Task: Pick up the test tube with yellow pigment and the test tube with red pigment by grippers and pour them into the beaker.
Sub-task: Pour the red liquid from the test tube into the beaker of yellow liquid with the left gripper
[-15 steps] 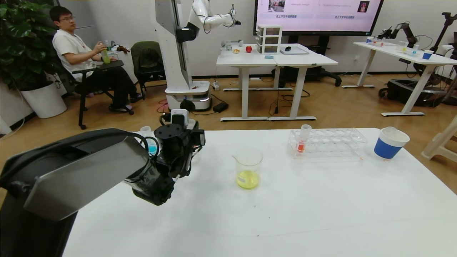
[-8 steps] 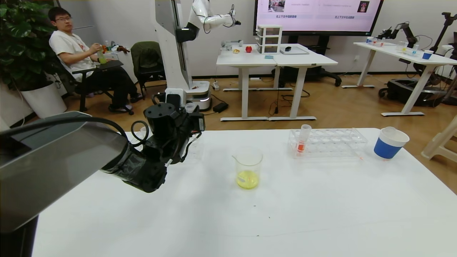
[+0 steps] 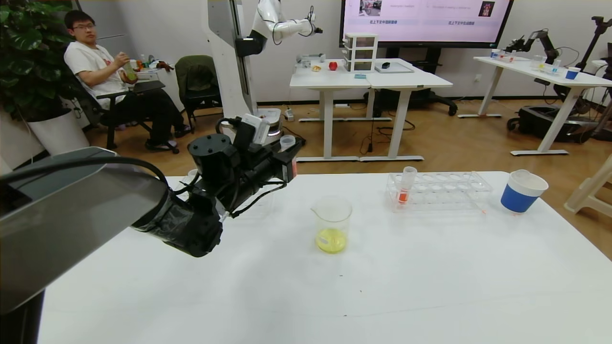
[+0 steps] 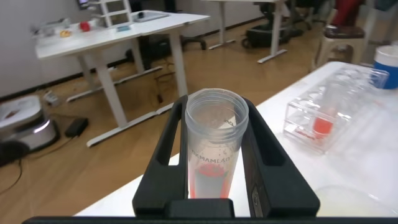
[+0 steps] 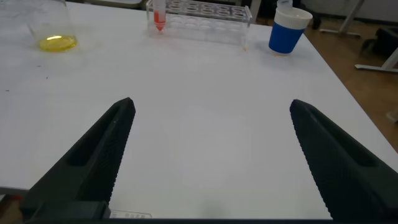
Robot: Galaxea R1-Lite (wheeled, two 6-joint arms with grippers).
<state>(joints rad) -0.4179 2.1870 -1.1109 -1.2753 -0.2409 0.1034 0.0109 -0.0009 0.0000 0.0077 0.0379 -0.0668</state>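
Observation:
My left gripper (image 3: 288, 160) is shut on the test tube with red pigment (image 3: 287, 142) and holds it in the air over the table's far edge, left of the beaker (image 3: 333, 223). In the left wrist view the tube (image 4: 213, 155) sits between both fingers of the gripper (image 4: 214, 104), open mouth showing and red liquid low inside. The beaker holds yellow liquid (image 3: 331, 240) and also shows in the right wrist view (image 5: 50, 25). A second red tube (image 3: 405, 185) stands in a clear rack (image 3: 444, 191). The yellow test tube is out of view. My right gripper (image 5: 211, 124) is open and empty above the near table.
A blue-and-white paper cup (image 3: 522, 191) stands to the right of the rack, also seen in the right wrist view (image 5: 287, 30). My left arm (image 3: 95, 215) covers the table's left part, where another tube's rim (image 3: 192, 174) peeks out. A seated person (image 3: 95, 67) and other tables are behind.
My left gripper has risen from the far-left table area with the red tube and swung right toward the beaker. The beaker, rack and cup have not moved.

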